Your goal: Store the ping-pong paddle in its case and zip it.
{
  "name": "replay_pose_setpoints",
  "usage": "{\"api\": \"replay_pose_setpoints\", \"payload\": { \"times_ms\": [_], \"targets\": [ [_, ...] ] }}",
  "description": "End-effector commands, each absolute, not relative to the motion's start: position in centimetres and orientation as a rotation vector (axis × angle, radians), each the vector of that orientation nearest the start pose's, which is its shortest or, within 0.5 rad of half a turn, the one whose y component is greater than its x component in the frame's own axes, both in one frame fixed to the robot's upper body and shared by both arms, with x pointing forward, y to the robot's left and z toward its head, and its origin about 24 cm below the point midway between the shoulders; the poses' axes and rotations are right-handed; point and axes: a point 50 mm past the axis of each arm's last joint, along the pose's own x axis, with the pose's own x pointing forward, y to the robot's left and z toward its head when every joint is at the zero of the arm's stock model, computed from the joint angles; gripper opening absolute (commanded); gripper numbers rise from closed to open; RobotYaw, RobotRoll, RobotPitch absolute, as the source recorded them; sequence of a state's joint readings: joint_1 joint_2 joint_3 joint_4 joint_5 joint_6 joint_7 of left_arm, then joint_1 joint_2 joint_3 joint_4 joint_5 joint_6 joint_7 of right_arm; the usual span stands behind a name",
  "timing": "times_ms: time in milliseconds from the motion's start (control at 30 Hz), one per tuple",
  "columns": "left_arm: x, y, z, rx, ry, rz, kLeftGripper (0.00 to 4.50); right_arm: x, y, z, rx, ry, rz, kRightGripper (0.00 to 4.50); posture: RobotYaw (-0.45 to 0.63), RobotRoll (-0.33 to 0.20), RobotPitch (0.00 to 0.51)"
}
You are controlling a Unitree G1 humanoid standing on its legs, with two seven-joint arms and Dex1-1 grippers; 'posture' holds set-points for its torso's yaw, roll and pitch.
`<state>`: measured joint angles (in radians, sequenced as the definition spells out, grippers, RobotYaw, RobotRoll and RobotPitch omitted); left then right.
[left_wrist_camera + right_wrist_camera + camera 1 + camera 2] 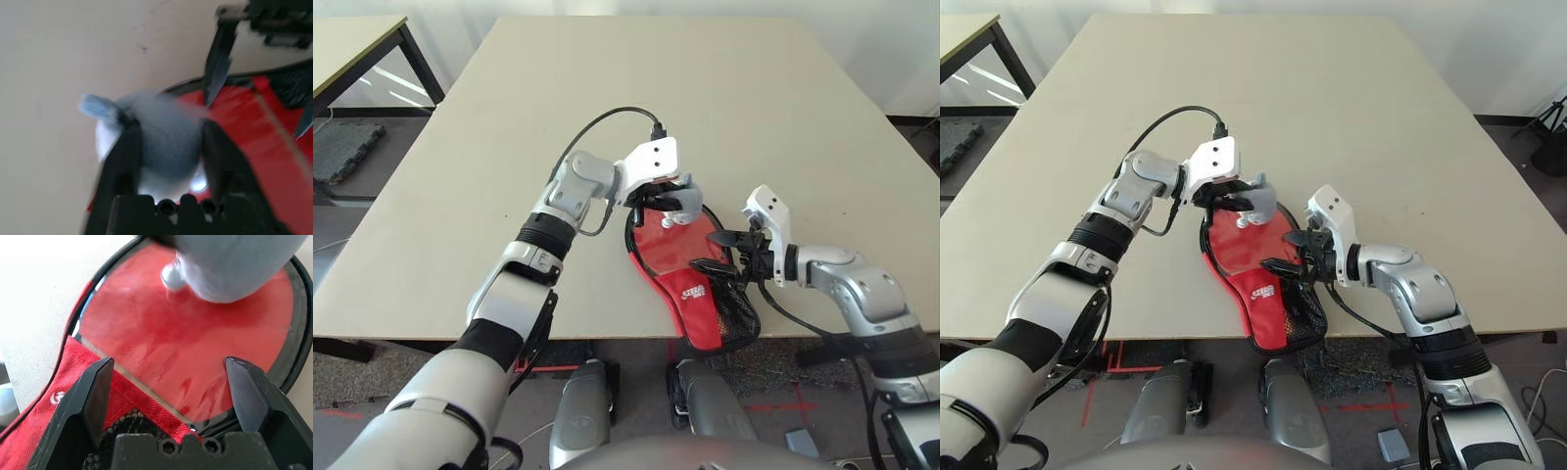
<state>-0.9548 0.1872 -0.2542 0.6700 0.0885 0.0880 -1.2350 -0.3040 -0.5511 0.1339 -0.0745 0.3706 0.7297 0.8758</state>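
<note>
The ping-pong paddle lies in the open case at the table's front edge, red face up, its handle hidden under the red flap with the white logo. The case's narrow end and mesh pocket overhang the edge. My left gripper hovers over the far side of the paddle's face. Its fingers press both sides of a small grey-white plush toy. My right gripper is open, low over the near part of the face beside the flap, with nothing between its fingers.
The beige table stretches bare behind and to both sides of the case. A second table stands at the back left, with a black mat on the floor below it.
</note>
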Motion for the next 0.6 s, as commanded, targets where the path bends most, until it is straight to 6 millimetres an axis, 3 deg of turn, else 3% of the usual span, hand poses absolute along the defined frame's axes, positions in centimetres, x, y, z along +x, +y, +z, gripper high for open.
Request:
{"api": "replay_pose_setpoints", "payload": {
  "times_ms": [33, 133, 400, 600],
  "targets": [
    [35.1, 4.4, 15.5, 0.473, 0.138, -1.484, 3.42, 26.2, -17.2, 5.1, -0.035, 0.682, 0.958, 4.5, 0.03, 0.0, 0.106],
    [35.1, 4.4, 15.7, 0.46, 0.141, -1.488, 4.48, 26.2, -17.1, 5.0, -0.035, 0.683, 0.958, 4.5, 0.03, 0.0, 0.105],
    [35.2, 4.6, 16.6, 0.417, 0.132, -1.471, 4.48, 26.3, -17.0, 5.0, -0.034, 0.681, 0.96, 4.5, 0.03, 0.0, 0.102],
    [35.7, 6.3, 18.1, 0.409, 0.112, -1.421, 4.48, 26.4, -16.8, 5.0, -0.032, 0.678, 0.965, 4.5, 0.04, 0.0, 0.101]
  ]
}}
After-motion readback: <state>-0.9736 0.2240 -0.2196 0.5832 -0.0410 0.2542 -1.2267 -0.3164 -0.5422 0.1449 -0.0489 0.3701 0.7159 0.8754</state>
